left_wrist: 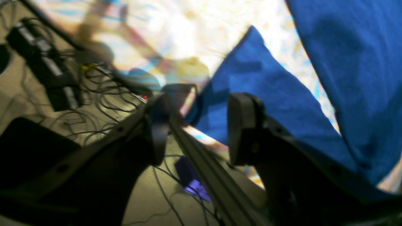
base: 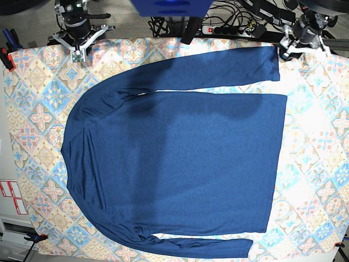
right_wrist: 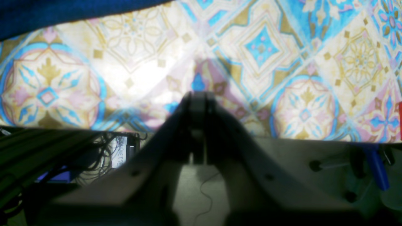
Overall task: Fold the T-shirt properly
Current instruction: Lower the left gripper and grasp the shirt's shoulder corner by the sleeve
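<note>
The T-shirt (base: 180,158) lies spread flat on the tile-patterned tablecloth (base: 316,164), collar to the left, one long sleeve (base: 218,71) along the far edge and the other along the near edge. My left gripper (base: 288,49) hovers at the far sleeve's cuff. In the left wrist view it (left_wrist: 198,125) stands open, the cuff end of the sleeve (left_wrist: 260,94) just beyond its fingertips, nothing pinched. My right gripper (base: 79,53) sits at the far left corner, apart from the shirt. In the right wrist view it (right_wrist: 198,95) is shut and empty, the shirt's edge (right_wrist: 62,12) beyond it.
A power strip and tangled cables (base: 223,27) lie behind the table's far edge, also visible as cables (left_wrist: 94,103) in the left wrist view. A red clamp (base: 6,57) grips the left edge of the cloth. White labels (base: 11,196) sit at the near left.
</note>
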Tool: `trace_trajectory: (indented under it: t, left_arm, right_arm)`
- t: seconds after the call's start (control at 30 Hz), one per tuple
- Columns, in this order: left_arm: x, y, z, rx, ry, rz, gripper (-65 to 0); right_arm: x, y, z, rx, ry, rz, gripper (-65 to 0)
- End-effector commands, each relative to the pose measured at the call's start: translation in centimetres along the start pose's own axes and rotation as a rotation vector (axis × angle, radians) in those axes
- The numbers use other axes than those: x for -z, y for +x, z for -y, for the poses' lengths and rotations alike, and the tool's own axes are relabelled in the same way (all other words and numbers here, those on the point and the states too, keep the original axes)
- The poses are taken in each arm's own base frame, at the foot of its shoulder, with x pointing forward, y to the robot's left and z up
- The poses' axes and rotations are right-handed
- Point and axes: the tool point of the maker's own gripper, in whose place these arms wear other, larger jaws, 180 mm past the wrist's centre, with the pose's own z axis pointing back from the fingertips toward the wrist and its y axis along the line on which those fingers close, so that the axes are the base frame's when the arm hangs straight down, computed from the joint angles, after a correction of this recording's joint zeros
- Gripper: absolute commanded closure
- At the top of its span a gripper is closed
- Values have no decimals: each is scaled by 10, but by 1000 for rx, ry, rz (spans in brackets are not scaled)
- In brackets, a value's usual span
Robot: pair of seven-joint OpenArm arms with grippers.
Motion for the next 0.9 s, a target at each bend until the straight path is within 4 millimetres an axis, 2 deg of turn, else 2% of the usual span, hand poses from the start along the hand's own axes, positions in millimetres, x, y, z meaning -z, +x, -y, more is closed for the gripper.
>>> trace_trajectory:
  t: [0.0, 0.17, 0.43, 0.87]
  left_arm:
    - [-4, 4, 0, 17, -1, 11, -295]
    - [7, -9, 11, 27, -28, -33, -295]
    - [18, -29, -15, -35, 27, -89, -295]
    - [15, -29, -17, -40, 28, -92, -294]
  right_arm:
    - [-3, 6, 2, -6, -4, 26, -3]
    - [-6, 13, 2, -7, -4, 44, -3]
    - [-7, 14, 2, -8, -3, 46, -3]
    - [-8, 14, 2, -8, -3, 46, -3]
